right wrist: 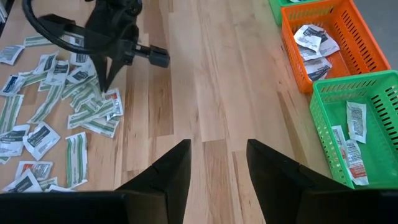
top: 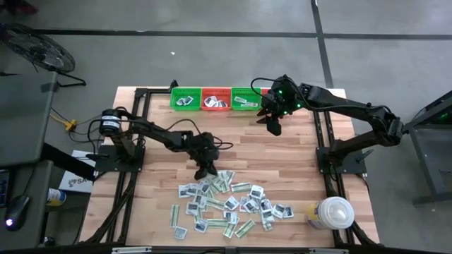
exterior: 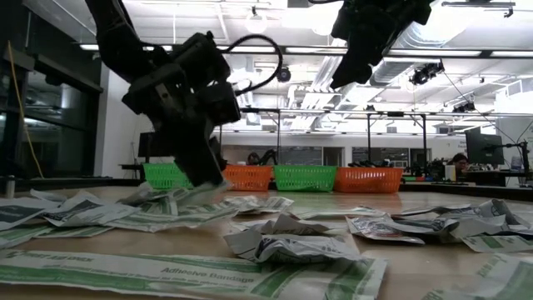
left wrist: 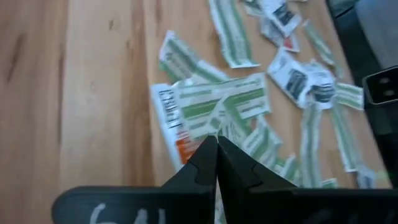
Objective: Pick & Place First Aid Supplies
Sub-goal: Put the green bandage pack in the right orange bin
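Observation:
The first aid supplies (top: 229, 204) lie as a loose pile of small white squares and pale-green strips on the near half of the wooden table. My left gripper (top: 205, 171) is down at the pile's far left edge, shut on a green-striped packet (left wrist: 217, 102) from the top of other packets. The low view shows the same gripper (exterior: 204, 177) with its tips in the pile. My right gripper (top: 272, 127) hangs open, high above the table near the baskets, with nothing between its fingers (right wrist: 217, 162). My left gripper pinches the green-striped packet at one long edge (left wrist: 219, 127), between its two fingertips. The fingers slant down from the table's far left side. The packet is just being lifted off the other packets, its held end raised.
A row of green and orange baskets (top: 215, 99) stands at the far edge, holding a few packets (right wrist: 314, 40). A big white round lidded container (top: 330, 213) stands at the near right. Bare wood (top: 282, 155) lies between pile and baskets.

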`<state>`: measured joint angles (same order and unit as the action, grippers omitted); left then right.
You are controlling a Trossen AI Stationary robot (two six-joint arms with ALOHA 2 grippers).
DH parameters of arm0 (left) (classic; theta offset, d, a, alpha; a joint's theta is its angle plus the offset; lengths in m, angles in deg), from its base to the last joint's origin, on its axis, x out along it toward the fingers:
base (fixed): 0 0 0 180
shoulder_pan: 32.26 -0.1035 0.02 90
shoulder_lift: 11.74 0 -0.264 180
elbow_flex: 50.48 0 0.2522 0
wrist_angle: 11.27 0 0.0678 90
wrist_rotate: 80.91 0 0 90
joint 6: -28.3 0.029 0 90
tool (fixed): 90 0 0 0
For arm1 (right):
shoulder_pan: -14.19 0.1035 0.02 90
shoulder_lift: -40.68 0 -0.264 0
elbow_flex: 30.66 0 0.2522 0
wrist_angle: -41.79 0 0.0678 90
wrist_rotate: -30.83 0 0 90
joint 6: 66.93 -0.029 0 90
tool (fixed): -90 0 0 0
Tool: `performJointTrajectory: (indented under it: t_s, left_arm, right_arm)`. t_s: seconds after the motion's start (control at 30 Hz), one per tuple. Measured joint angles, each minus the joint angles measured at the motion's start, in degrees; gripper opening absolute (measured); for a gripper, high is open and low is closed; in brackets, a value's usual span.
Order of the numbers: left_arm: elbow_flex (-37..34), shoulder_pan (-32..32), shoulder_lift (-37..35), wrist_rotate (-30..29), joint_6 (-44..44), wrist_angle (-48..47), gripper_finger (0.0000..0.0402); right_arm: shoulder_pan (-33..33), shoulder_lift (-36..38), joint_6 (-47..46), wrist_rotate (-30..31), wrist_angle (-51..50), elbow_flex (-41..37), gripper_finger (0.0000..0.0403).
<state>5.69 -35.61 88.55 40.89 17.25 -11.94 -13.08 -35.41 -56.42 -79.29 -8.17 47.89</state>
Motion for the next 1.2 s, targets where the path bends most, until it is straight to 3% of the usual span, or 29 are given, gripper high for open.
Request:
performJointTrajectory:
  t_s: [0.2,0.57,0.83,1.03,1.2]
  left_arm:
    - [1.9,0.0,-3.4,0.3,-0.2,-0.1,0.0001]
    - [6.0,0.0,-9.2,-6.8,0.9,-1.6,0.0]
    - [8.5,0.0,-12.0,-23.0,5.4,-1.5,0.0]
    - [8.8,-0.1,-13.8,-38.5,9.4,4.6,0.0]
    - [8.8,-0.1,-13.7,-45.5,11.3,11.4,0.0]
  right_arm:
    - [0.0,0.0,0.0,0.0,0.0,0.0,0.0149]
    - [0.0,0.0,0.5,0.0,0.0,0.0,0.0149]
    - [0.0,0.0,0.5,0.0,0.1,0.0,0.0149]
    - [0.0,0.0,0.5,0.0,0.5,0.0,0.0149]
    - [0.0,0.0,0.5,-1.3,1.2,0.0,0.0149]
